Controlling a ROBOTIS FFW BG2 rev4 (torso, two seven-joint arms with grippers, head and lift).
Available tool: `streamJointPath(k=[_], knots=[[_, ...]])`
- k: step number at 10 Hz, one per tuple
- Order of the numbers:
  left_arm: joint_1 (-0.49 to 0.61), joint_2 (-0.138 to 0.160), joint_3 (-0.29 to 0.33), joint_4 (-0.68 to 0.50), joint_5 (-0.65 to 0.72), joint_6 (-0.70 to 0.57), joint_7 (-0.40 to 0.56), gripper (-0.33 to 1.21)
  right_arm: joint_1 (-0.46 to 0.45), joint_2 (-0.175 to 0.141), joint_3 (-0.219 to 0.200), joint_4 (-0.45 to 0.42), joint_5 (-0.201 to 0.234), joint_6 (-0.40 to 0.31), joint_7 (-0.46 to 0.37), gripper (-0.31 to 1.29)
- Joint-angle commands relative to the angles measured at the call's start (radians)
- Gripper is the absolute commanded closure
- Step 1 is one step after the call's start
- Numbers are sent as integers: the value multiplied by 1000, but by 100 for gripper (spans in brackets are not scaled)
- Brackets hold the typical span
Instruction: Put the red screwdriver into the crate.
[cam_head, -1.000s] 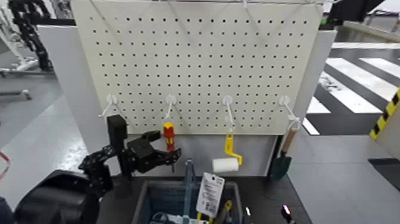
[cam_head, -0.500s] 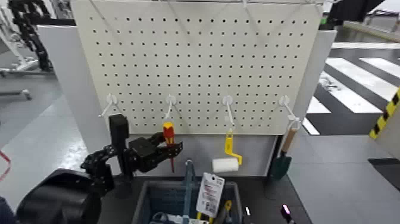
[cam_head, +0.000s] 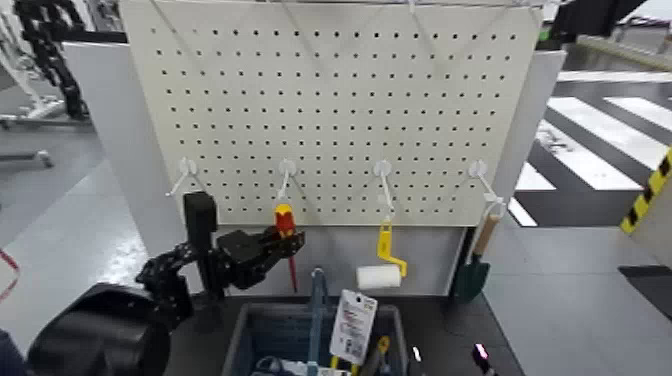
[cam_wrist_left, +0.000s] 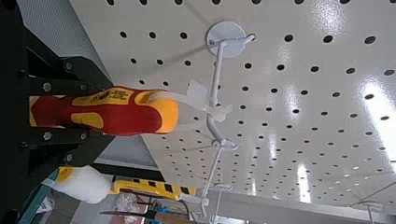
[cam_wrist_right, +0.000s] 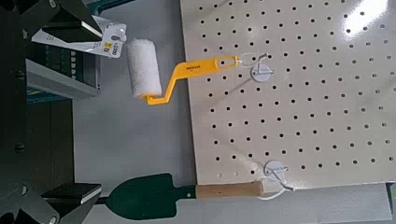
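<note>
Now the red screwdriver (cam_head: 285, 228) hangs from its white hook (cam_head: 287, 172) on the pegboard (cam_head: 335, 100), second hook from the left, and the left gripper (cam_head: 279, 247) has closed the last gap to it: a second ago the fingers stood a little below and to the left of the handle, half a second ago they were rising toward it, and now they reach the handle itself. The left wrist view shows the red and yellow handle (cam_wrist_left: 112, 110) lying between the black fingers (cam_wrist_left: 42, 89), which bracket its blade-side end on both sides; whether they are already clamped tight or only set around it I cannot tell. The tool has not shifted on its hook, so the grasp is likely only being made, and lifting it off the hook remains before it can go down to the crate (cam_head: 250, 330), which sits just below the board and already holds other tools. Beside the screwdriver hang a yellow-handled paint roller (cam_head: 380, 268) and a green trowel (cam_head: 472, 268). Only the right wrist camera's look at the board tells of the right arm; its gripper shows along the left edge of that view.
</note>
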Motion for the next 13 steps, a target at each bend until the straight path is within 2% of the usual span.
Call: streamJointPath(k=[1,8,13], knots=[[11,-3,5,-11,3,-3,1,117,-1,-1,1,3,-2,-2,0,16],[133,-35,94,-219,6,96,13,117,-3,-3,1,4,-4,4,-2,16],[253,-67,174,-354,20,217,36,117,-3,-1,-1,3,-4,6,-2,16]])
